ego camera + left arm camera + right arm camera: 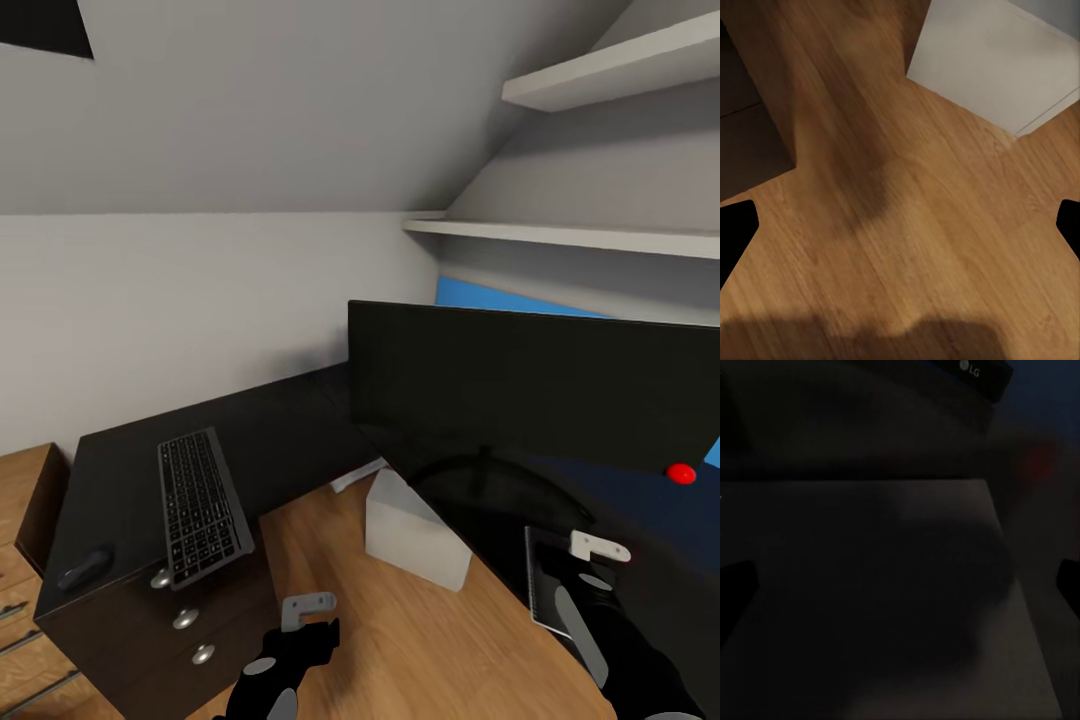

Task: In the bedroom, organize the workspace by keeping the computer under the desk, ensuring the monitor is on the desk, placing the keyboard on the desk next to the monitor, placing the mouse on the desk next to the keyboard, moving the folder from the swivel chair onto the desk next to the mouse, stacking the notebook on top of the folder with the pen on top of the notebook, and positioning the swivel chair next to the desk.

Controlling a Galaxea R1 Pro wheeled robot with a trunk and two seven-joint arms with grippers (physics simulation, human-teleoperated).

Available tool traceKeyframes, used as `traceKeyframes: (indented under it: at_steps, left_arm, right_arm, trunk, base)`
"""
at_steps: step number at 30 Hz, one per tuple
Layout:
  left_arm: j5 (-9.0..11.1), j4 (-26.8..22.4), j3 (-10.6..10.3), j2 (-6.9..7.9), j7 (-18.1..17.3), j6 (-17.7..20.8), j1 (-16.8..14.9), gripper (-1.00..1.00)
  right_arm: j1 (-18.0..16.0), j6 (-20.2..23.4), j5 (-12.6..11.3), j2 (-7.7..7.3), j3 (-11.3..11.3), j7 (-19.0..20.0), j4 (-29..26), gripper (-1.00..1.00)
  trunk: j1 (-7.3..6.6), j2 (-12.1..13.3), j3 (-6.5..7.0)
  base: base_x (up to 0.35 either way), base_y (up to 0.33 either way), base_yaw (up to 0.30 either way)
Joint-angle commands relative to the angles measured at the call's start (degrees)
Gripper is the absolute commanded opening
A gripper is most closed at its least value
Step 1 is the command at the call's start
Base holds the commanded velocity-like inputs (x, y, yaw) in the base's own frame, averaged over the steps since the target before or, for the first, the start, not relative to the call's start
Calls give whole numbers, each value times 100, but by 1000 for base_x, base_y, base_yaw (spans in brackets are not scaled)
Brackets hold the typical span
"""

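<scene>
Attic-style bedroom, grey sloped ceiling, wood floor, black L-shaped desk (120,450) wrapping the corner. Done so far by the look of it: monitor (530,390) stands on the desk, keyboard (200,505) lies on the other wing, mouse (85,570) sits near its end, all on the desktop. A pale box (415,535) on the floor under the corner is probably the computer, so that part looks fine. Notebook (548,580) lies flat by the monitor base, directly under and ahead of the right gripper (598,560), whose tips in the right wrist view stand wide apart with nothing between them, hovering just above the grey cover (892,600). Left gripper (305,615) hangs over bare floor, fingers also spread and empty, the pale box ahead of the jaws. Left to do, judging from this: folder onto desk, notebook on it, pen on top, chair placed; keyboard is well apart from the monitor and may need shifting. Keyboard long axis runs away from the robot along its wing; notebook long axis likewise, spiral edge on its left.
</scene>
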Motion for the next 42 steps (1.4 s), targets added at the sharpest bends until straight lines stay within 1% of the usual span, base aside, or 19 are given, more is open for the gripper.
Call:
traceKeyframes:
  at_steps: [1, 5, 31, 42]
  left_arm:
    - [54, -9, -11, 2, 51, 11, -5, 100]
    - [54, -9, -11, 2, 51, 11, -5, 100]
    - [64, 3, 2, 27, 39, 11, -5, 100]
    - [79, 9, 1, 28, 43, 11, -5, 100]
  right_arm:
    - [0, 24, -72, -3, 6, -30, -5, 100]
    - [0, 24, -72, -3, 6, -30, -5, 100]
    - [0, 24, -72, -3, 14, -30, -5, 100]
    - [0, 24, -72, -3, 14, -30, -5, 100]
  trunk:
    - [23, -45, -25]
    - [111, -205, -97]
    - [111, -205, -97]
    - [111, -205, -97]
  base:
    - [0, 0, 0]
    - [0, 0, 0]
    - [-1, 1, 0]
    - [-98, 111, 0]
